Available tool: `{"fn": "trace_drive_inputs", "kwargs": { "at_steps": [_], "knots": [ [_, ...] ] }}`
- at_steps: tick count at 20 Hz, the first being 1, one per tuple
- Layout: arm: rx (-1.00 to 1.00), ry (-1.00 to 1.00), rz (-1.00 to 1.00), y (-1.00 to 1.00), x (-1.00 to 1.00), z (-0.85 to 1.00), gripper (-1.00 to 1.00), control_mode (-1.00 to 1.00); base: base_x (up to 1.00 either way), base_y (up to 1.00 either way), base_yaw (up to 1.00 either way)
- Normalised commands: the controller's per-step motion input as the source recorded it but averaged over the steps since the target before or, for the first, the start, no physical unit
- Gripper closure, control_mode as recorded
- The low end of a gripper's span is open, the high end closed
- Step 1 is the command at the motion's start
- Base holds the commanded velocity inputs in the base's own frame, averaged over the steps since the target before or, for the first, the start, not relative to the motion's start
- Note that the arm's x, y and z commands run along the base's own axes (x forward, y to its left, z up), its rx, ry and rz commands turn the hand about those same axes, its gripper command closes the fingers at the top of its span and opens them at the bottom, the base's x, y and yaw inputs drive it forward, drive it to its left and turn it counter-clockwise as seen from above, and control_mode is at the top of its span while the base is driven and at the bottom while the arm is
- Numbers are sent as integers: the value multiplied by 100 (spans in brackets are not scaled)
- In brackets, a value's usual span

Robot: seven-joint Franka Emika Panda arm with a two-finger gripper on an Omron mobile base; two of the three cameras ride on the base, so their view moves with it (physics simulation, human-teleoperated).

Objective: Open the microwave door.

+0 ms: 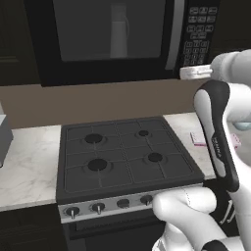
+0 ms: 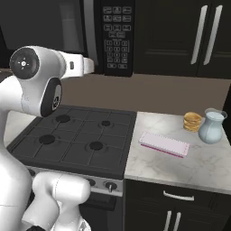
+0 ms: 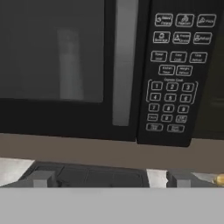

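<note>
While the fingers (image 3: 39, 179) stood parted and empty, the single microwave door (image 3: 57, 65) hung shut beyond and above them, its one handle bar (image 3: 124, 61) up between the two tips. One keypad panel (image 3: 175, 70) lay further right. A tall, pale shape showed dimly behind the window.

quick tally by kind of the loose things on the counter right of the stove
Glass jug: 1
Stack of golden cookies or pancakes: 1
Flat white and pink rectangular thing: 1
Total: 3
</note>
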Motion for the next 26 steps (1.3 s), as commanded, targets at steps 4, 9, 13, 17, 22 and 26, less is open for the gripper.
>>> {"fn": "trace_drive_inputs", "kwargs": {
  "at_steps": [4, 9, 13, 17, 22, 26],
  "knots": [
    [0, -6, 0, 0, 11, 38, -100, -100, 0, 0, 0],
    [0, 0, 0, 0, 25, 20, -100, -100, 0, 0, 0],
    [0, 6, -1, 0, 46, 2, -100, -100, 0, 0, 0],
    [0, 9, 0, 0, 59, 0, -100, -100, 0, 0, 0],
    [1, 5, 0, -4, 65, 0, -100, -100, 0, 0, 0],
    [0, 0, 0, -1, 56, -1, -100, -100, 0, 0, 0]
  ]
}}
